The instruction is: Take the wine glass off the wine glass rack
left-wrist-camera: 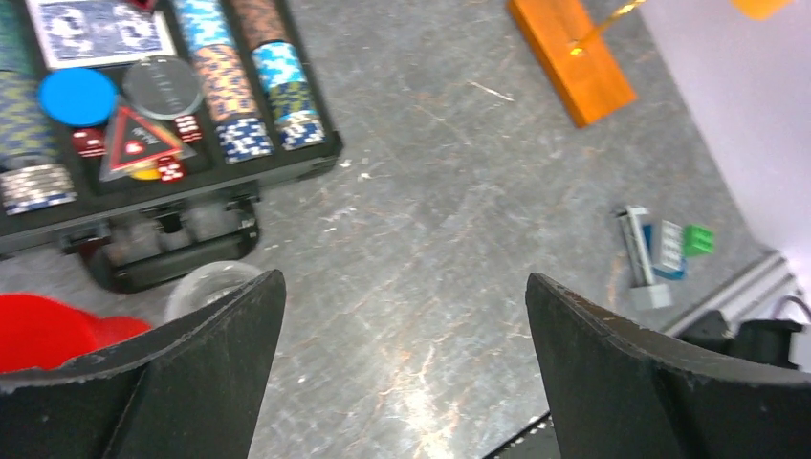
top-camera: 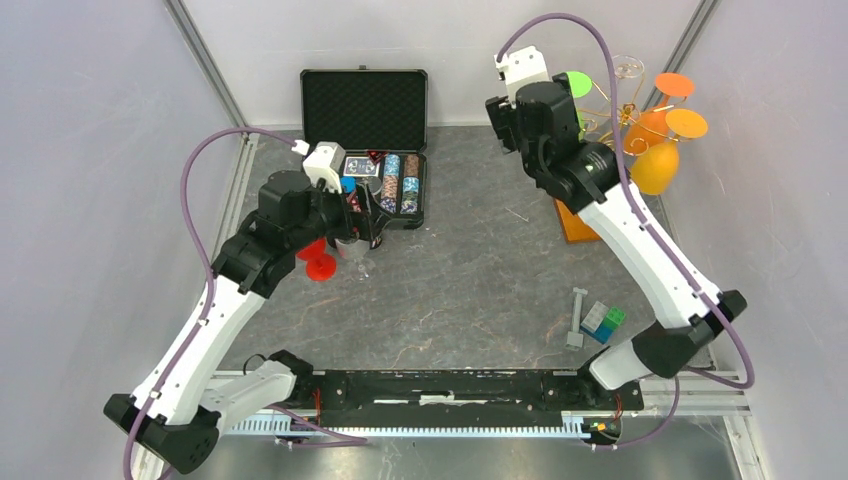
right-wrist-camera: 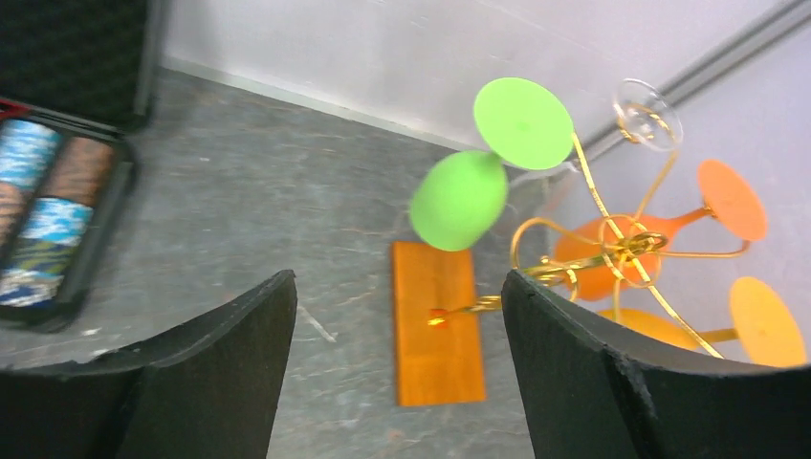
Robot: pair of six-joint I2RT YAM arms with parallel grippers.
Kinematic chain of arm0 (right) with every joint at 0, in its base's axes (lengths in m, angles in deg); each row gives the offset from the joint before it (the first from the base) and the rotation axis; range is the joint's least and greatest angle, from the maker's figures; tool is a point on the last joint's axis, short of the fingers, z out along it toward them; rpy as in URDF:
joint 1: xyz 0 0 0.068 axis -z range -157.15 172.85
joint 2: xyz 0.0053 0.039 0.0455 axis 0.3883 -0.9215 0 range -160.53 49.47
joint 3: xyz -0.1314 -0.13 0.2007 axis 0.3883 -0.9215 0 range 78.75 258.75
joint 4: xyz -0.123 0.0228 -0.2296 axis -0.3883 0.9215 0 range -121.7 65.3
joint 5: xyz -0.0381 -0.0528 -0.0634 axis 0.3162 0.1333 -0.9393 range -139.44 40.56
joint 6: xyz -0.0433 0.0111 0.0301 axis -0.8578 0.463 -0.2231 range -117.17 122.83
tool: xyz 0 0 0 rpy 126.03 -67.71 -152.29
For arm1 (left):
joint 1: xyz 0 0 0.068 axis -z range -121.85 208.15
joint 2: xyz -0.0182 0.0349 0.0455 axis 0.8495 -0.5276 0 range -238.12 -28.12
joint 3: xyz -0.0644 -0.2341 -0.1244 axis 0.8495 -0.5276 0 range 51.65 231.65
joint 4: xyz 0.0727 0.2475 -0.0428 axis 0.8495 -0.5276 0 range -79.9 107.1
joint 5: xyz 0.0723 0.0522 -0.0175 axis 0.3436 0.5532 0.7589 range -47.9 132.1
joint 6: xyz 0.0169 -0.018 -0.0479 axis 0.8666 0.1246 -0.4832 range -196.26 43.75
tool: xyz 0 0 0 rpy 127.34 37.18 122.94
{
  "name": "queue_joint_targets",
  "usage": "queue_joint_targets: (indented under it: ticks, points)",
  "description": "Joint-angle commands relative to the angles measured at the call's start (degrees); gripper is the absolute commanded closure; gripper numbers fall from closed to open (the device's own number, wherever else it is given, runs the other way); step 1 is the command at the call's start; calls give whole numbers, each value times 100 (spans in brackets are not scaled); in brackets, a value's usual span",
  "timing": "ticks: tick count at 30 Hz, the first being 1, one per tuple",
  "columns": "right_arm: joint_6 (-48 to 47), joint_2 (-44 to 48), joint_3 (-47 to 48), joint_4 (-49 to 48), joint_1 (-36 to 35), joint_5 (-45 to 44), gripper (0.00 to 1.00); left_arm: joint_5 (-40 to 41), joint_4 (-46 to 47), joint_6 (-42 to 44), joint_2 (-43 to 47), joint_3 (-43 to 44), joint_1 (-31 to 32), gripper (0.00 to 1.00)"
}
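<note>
The right pincer (right-wrist-camera: 397, 287), jaws wide apart and empty, faces the gold wire wine glass rack (right-wrist-camera: 622, 244) on its orange-brown wooden base (right-wrist-camera: 435, 335). Just ahead, the opaque green wine glass (right-wrist-camera: 459, 201) hangs, apparently hooked by its foot. Its long axis is tilted, with the bowl lowest and nearest the pincer. The left pincer (left-wrist-camera: 402, 287) is likewise open and empty.

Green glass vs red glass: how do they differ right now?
Green glass hangs on the rack; red glass sits on the table. Green lies ahead of the open right gripper; red is beside the open left gripper. Shared: solid-coloured, neither gripped.
</note>
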Motion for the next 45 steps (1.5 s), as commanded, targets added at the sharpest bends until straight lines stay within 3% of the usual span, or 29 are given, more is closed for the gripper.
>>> queue_joint_targets:
  ticks: [1,5,14,19,25,30,39,41,43,45]
  points:
    - [-1342,-522,323,-404,373,-555,23,-981,744,-426,239,-189,-26,0]
    - [-2110,-762,205,-833,785,-614,32,-1106,795,-440,282,-217,-26,0]
    - [-3614,-1656,596,-1561,1358,-215,23,-1278,861,-334,84,-254,-26,0]
    - [-4110,-1918,491,-1875,1402,-45,24,-728,811,-263,-144,-288,-50,0]
    - [-4527,-2142,503,-1901,1490,-39,31,-736,975,-353,-267,-354,-70,0]
    - [-4749,-2197,478,-1895,1639,-13,46,-766,852,-242,-350,-333,-128,0]
    - [-4973,-2119,172,-2091,1770,-56,64,-882,816,-265,-345,-363,-206,0]
    - [-4940,-2083,177,-2105,1770,-28,75,-892,834,-247,-320,-404,-219,0]
    - [-4848,-2045,188,-2176,1772,-96,97,-900,852,-209,-329,-454,-227,0]
    - [-4788,-1998,222,-2203,1770,-123,100,-891,876,-186,-351,-519,-245,0]
